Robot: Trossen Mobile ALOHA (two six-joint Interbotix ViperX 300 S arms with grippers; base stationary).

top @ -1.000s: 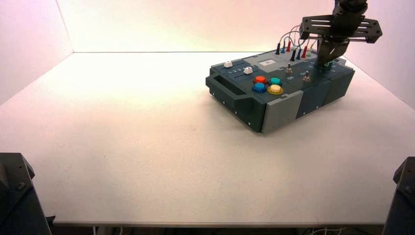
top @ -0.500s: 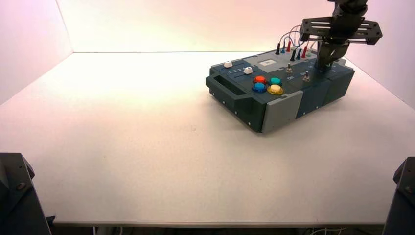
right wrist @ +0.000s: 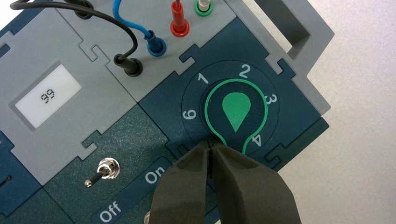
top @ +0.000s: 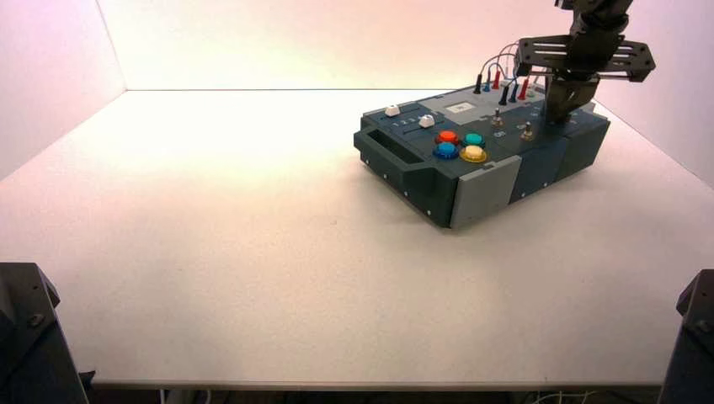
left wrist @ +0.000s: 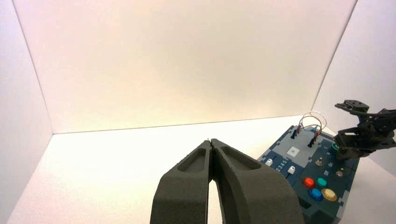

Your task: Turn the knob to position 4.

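One box (top: 471,168) is sitting at the table's far right, carrying the green knob (right wrist: 236,110) at its far right corner, its tip lying near 4. Stiff and glossy, it is probably best pinched across its round body. The right gripper (right wrist: 211,148), fingers together, is hovering just beside it; the left gripper (left wrist: 212,145) is parked, fingers together.

White table (top: 253,252), matte, walled on three sides by white panels (top: 337,42). One item directly on it: box (top: 471,189), dark teal and grey, far right area, turned at an angle to the table edges.
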